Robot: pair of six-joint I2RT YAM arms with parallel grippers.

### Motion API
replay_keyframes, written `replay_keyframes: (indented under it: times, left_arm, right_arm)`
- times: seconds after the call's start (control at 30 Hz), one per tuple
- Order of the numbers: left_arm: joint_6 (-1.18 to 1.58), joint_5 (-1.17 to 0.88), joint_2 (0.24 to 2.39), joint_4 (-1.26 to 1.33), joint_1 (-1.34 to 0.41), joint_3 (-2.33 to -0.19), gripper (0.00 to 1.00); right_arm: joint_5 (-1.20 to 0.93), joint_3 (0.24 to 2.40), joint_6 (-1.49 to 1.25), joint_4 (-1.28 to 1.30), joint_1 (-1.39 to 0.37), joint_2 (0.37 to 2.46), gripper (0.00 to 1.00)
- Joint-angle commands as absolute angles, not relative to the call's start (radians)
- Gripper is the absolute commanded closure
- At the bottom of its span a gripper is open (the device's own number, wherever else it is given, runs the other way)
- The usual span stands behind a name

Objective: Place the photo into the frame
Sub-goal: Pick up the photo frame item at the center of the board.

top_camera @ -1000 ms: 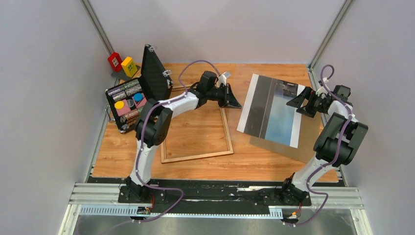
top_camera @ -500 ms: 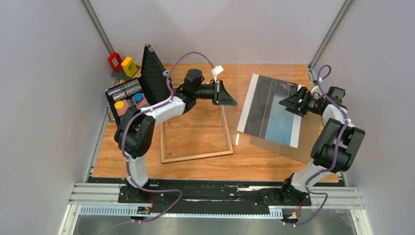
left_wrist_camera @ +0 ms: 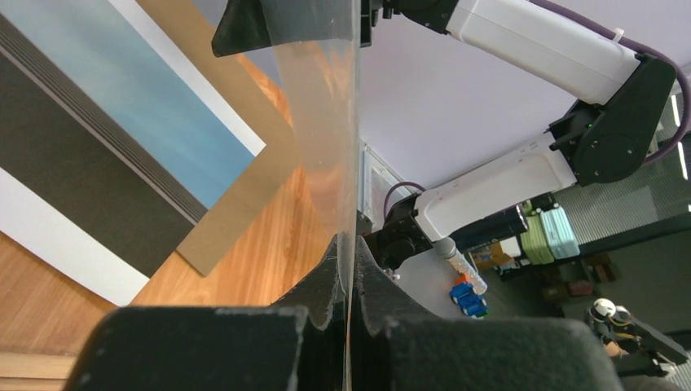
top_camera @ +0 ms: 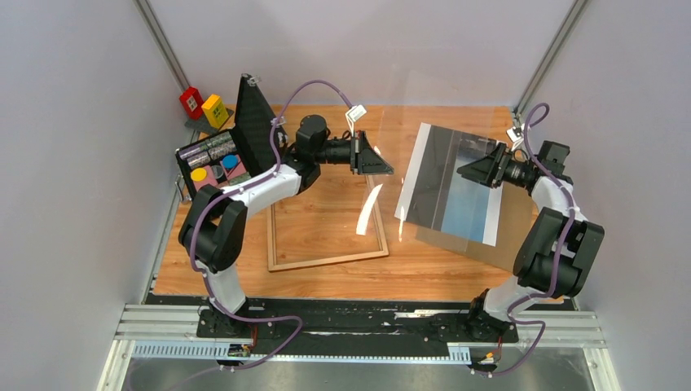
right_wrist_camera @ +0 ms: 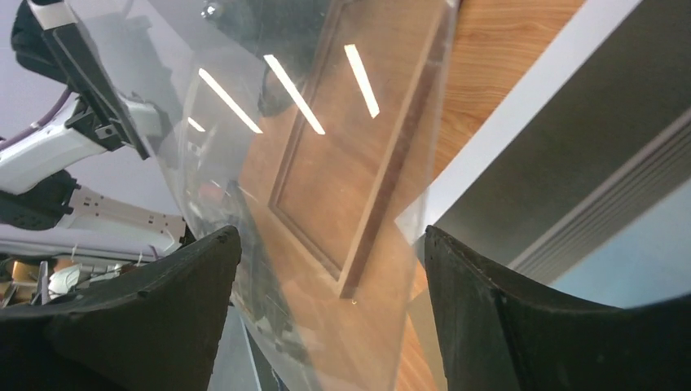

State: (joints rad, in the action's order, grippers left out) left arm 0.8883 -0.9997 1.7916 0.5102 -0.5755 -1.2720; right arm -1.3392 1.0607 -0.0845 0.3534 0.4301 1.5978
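You're over a wooden table [top_camera: 424, 122] boxed in by grey walls [top_camera: 367, 49]. Your left gripper [left_wrist_camera: 346, 252] is clamped on the clear pane [left_wrist_camera: 322, 122], which hangs on edge between your 2 arms. Your right gripper [top_camera: 471, 171] sits at the pane's far end, fingers spread wide. The frame [top_camera: 326, 261] lies flat on the table, and the photo [top_camera: 440, 183] lies to its right on a brown board [top_camera: 509, 232]. At far left are an open black case [top_camera: 254, 122], a red box [top_camera: 191, 101] and a yellow box [top_camera: 215, 110].
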Motion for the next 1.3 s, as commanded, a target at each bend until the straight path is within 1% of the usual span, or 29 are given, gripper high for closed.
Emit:
replay_keyframes:
  times: [0.0, 0.07, 0.37, 0.6, 0.87, 0.97, 1.1, 1.2, 1.23, 1.27]
  left_arm:
    - [0.947, -1.025, 1.759, 0.656, -0.577, -1.263, 1.00]
    - [0.938, -1.018, 1.763, 0.652, -0.577, -1.264, 1.00]
    - [0.875, -0.962, 1.781, 0.572, -0.555, -1.261, 1.00]
    - [0.756, -0.903, 1.786, 0.441, -0.546, -1.275, 1.00]
    - [0.696, -0.860, 1.806, 0.345, -0.544, -1.292, 1.00]
    - [0.675, -0.846, 1.808, 0.326, -0.544, -1.291, 1.00]
    - [0.662, -0.822, 1.812, 0.299, -0.542, -1.293, 1.00]
    - [0.662, -0.805, 1.817, 0.281, -0.543, -1.298, 1.00]
    - [0.663, -0.798, 1.818, 0.278, -0.542, -1.302, 1.00]
    - [0.666, -0.794, 1.821, 0.274, -0.543, -1.304, 1.00]
  right_arm:
    - [-1.444, 1.052, -0.064, 0.307, 0.416, 1.551, 0.20]
    - [-1.462, 1.049, -0.067, 0.307, 0.417, 1.541, 0.22]
    - [-1.505, 1.041, -0.079, 0.313, 0.417, 1.500, 0.36]
    - [-1.525, 1.040, -0.082, 0.319, 0.416, 1.481, 0.53]
    - [-1.513, 1.040, -0.068, 0.330, 0.417, 1.475, 0.65]
    - [-1.511, 1.044, -0.066, 0.335, 0.417, 1.482, 0.73]
    - [-1.508, 1.050, -0.064, 0.345, 0.416, 1.485, 0.88]
    - [-1.493, 1.052, -0.064, 0.349, 0.416, 1.477, 0.97]
    - [-1.486, 1.053, -0.065, 0.350, 0.417, 1.475, 1.00]
    - [-1.478, 1.053, -0.069, 0.351, 0.417, 1.474, 1.00]
